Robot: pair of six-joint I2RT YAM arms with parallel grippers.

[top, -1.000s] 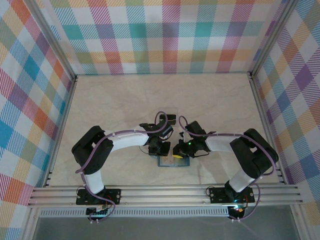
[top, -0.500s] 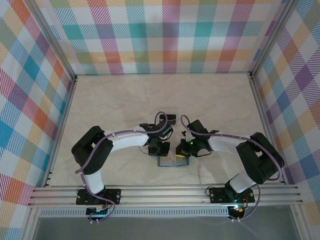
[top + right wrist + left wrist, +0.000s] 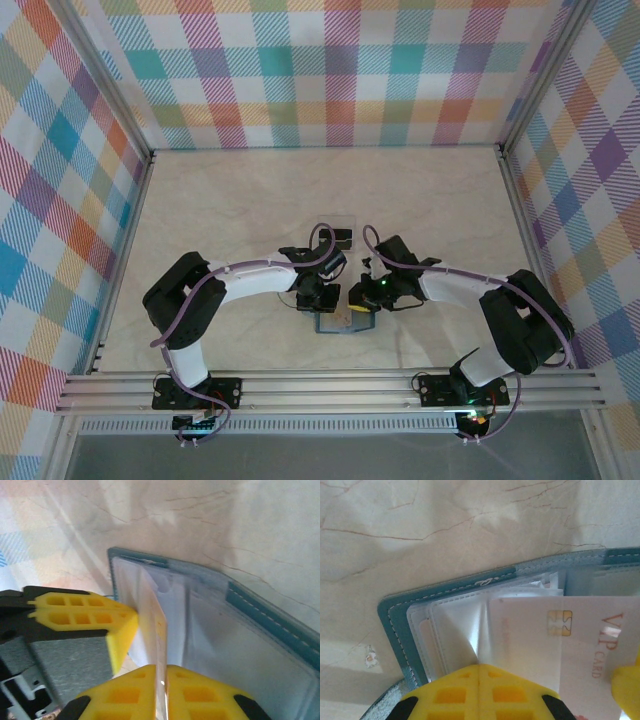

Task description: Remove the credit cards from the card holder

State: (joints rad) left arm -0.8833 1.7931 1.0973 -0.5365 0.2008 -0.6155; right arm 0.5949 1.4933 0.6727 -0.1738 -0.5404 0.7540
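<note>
Extraction of a card, in progress. The card holder [image 3: 345,322] lies open near the middle of the counter's near edge, teal cover down, its stack of clear inner sleeves facing up. The left hand [image 3: 318,298] has its fingers pressed together on one of those sleeves, the plastic creasing into the seam between the yellow pads, and appears to anchor the holder. The right hand [image 3: 356,303] pinches a pale credit card [image 3: 560,650], which the right wrist view shows edge-on between its fingers. The card carries a chip and red "VIP CARD" lettering. It lies partly across the sleeves and overlaps the holder's interior, so it is judged only partway out. No card lies loose on the counter [image 3: 250,200] in the overhead view, so no extraction appears complete. What remains is to draw this card clear, set it down, and empty any other occupied sleeves. Several sleeves are layered beneath, but whether each holds a card cannot be told. The counter is a pale cream surface with fine brown marble-like veining, and both hands cast soft shadows on it. A small clear plastic rectangle [image 3: 335,222] lies beyond the hands, toward the counter's centre. Walls [image 3: 330,70] of multicoloured plaid cloth enclose the far, left and right sides. Aluminium rails [image 3: 330,385] run along the near edge, where both arm bases are bolted.
</note>
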